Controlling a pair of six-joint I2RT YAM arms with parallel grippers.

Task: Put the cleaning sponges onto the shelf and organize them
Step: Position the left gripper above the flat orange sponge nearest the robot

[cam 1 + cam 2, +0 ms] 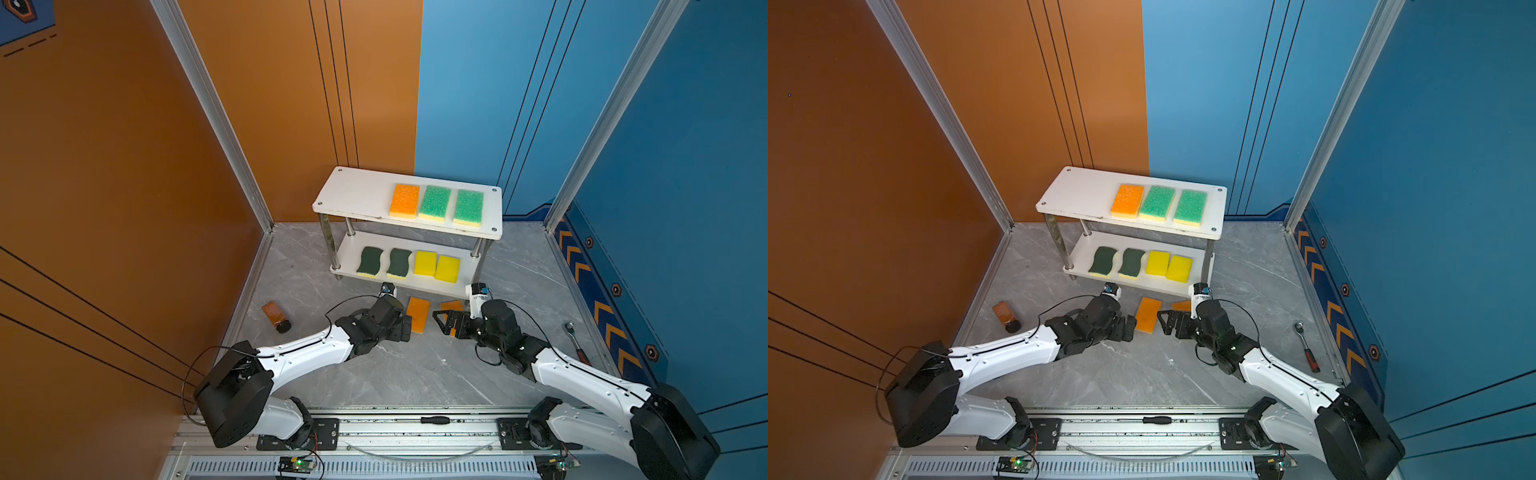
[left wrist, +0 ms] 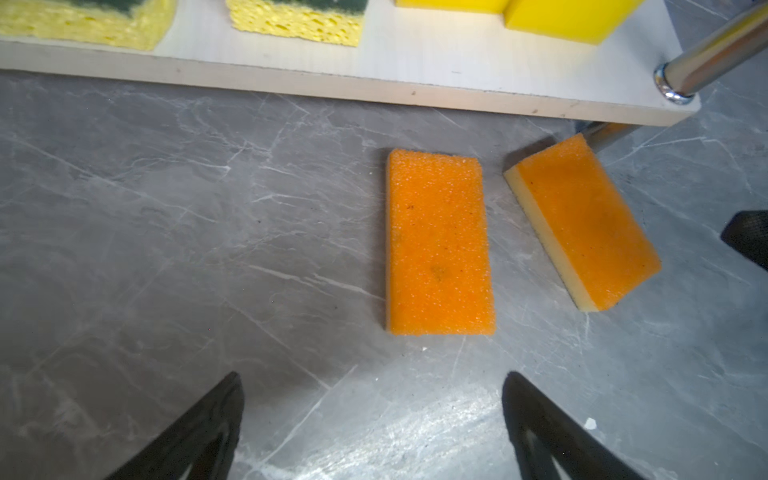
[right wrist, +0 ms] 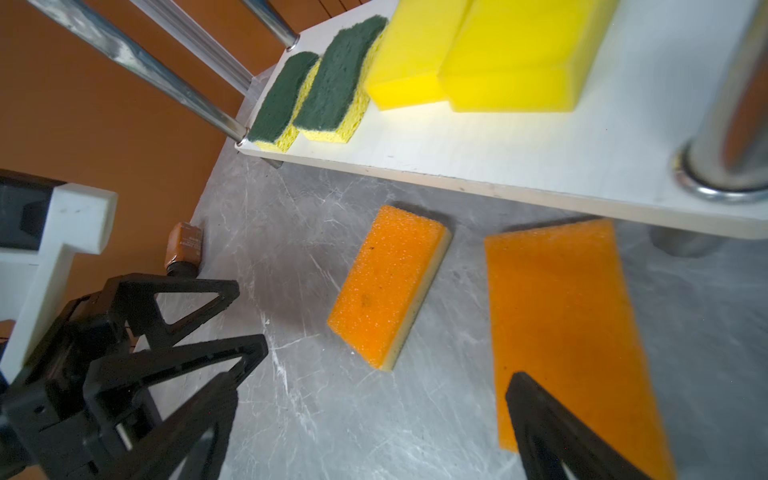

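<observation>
**Operator:** Which sponge is nearest for the next pick-up?

**Technician:** Two orange sponges lie on the table [image 2: 166, 249] in front of the shelf [image 1: 357, 195]. The left orange sponge [image 2: 440, 245] lies directly ahead of the left gripper [image 2: 372, 376], whose jaws stand wide apart and empty. Its long axis points from the gripper toward the shelf, so the jaws span its short width.

**Operator:** And the right arm?

**Technician:** The right gripper [image 1: 442, 323], jaws also apart, hangs over the right orange sponge [image 2: 586, 224]. The top views hide most of that sponge. The left wrist view shows it free on the table, skewed, one corner near a shelf leg [image 2: 611, 132].
</observation>
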